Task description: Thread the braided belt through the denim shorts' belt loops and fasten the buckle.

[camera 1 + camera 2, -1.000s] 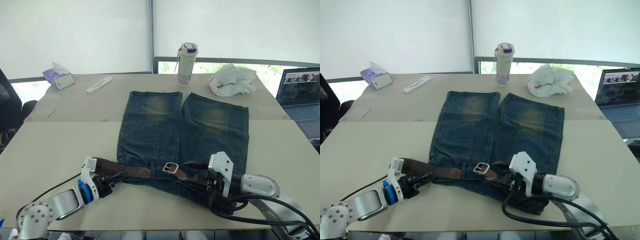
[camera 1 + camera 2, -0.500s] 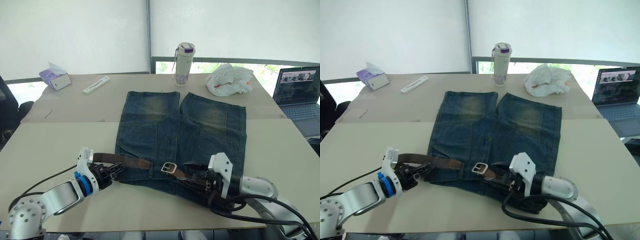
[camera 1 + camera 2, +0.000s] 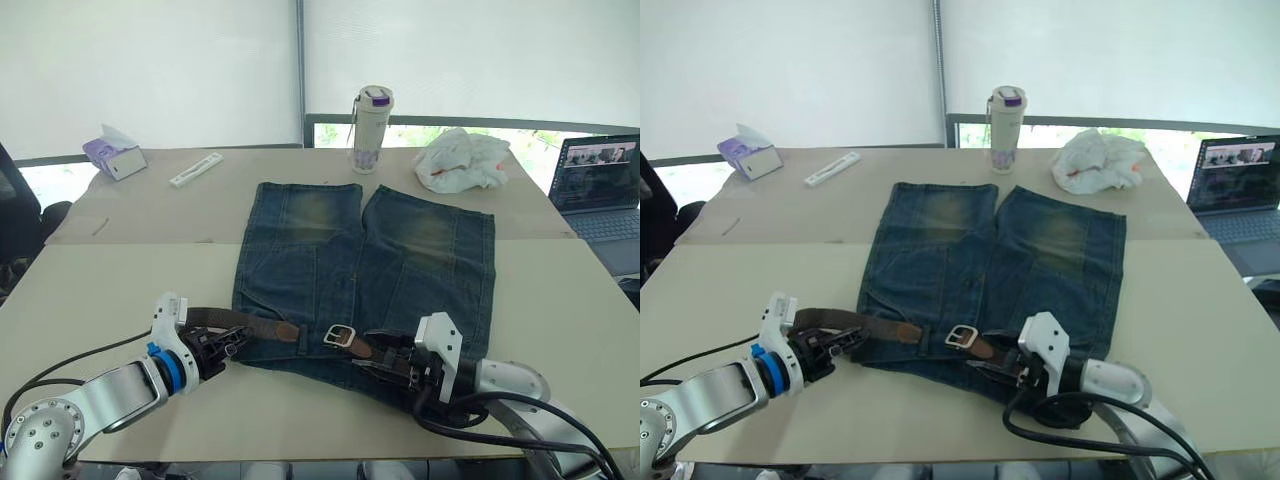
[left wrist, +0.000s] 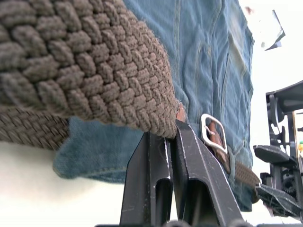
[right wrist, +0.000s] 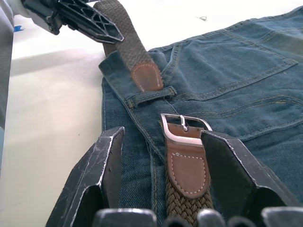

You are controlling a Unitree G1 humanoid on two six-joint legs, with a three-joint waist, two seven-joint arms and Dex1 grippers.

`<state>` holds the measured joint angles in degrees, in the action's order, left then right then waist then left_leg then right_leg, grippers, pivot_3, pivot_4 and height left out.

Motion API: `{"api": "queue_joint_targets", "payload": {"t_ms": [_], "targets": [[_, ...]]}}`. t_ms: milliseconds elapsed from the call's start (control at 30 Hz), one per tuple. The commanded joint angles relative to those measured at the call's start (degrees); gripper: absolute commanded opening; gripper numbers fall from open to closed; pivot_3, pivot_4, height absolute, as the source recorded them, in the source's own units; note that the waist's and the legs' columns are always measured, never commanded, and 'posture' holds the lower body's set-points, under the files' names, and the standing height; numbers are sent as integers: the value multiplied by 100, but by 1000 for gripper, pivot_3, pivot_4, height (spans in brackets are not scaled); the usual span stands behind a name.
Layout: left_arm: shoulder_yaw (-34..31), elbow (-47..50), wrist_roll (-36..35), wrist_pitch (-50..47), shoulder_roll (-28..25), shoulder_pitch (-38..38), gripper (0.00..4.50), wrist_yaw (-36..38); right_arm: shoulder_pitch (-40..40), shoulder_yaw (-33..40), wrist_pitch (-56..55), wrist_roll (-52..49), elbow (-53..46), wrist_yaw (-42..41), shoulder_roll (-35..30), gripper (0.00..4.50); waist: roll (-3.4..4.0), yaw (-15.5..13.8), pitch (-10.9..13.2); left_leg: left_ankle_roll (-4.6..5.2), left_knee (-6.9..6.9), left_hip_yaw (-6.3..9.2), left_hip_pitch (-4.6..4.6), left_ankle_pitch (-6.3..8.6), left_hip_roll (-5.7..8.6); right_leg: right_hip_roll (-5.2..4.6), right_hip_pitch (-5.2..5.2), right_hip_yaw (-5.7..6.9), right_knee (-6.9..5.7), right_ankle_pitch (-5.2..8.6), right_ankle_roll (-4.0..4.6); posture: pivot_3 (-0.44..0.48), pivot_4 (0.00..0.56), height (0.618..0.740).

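Note:
The denim shorts (image 3: 400,250) lie flat on the table with the waistband toward me. The braided belt (image 3: 250,322) runs along the waistband, and its brown leather tip (image 5: 147,75) rests against a belt loop (image 5: 149,95). My left gripper (image 3: 232,345) is shut on the belt's arched left part, just off the shorts' left edge, and the weave bulges over the fingertips (image 4: 182,137). The silver buckle (image 3: 340,336) lies mid-waistband. My right gripper (image 5: 163,132) is open, with its fingers on either side of the strap just behind the buckle.
Across the back of the table stand a tissue box (image 3: 115,155), a white flat strip (image 3: 197,168), a tall bottle (image 3: 370,128) and a crumpled white cloth (image 3: 463,160). A laptop (image 3: 600,185) sits at the far right. The table's front edge runs just beneath both arms.
My left gripper has lifted the belt's left part slightly, and the strap now bows into an arch. The right gripper has stayed nearly still by the buckle.

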<state>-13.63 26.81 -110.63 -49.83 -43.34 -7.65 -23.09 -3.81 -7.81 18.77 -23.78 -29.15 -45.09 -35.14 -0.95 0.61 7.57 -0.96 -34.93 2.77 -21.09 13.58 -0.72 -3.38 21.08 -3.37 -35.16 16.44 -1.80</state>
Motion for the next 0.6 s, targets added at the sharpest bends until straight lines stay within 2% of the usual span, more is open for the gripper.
{"api": "queue_joint_targets", "payload": {"t_ms": [33,433,600], "targets": [[63,358,-236,134,-126,-84,0,-30,-12,154,-226,-27,-54,-74,44,2859,1,3,-1,0,0,-1,0,0,0,2,0,0,0,0,0,0,150,740],[136,602,-237,604,-129,-432,0,-371,6,146,-268,-28,54,-182,75,2859,2,-8,-1,-1,-1,-4,0,0,4,3,-4,2,1,0,0,0,150,740],[218,483,-236,774,-160,-324,0,-561,109,79,-218,-63,80,-238,110,2859,3,-6,-2,0,-3,-5,2,-1,3,7,-5,2,-1,0,0,0,150,740]]}}
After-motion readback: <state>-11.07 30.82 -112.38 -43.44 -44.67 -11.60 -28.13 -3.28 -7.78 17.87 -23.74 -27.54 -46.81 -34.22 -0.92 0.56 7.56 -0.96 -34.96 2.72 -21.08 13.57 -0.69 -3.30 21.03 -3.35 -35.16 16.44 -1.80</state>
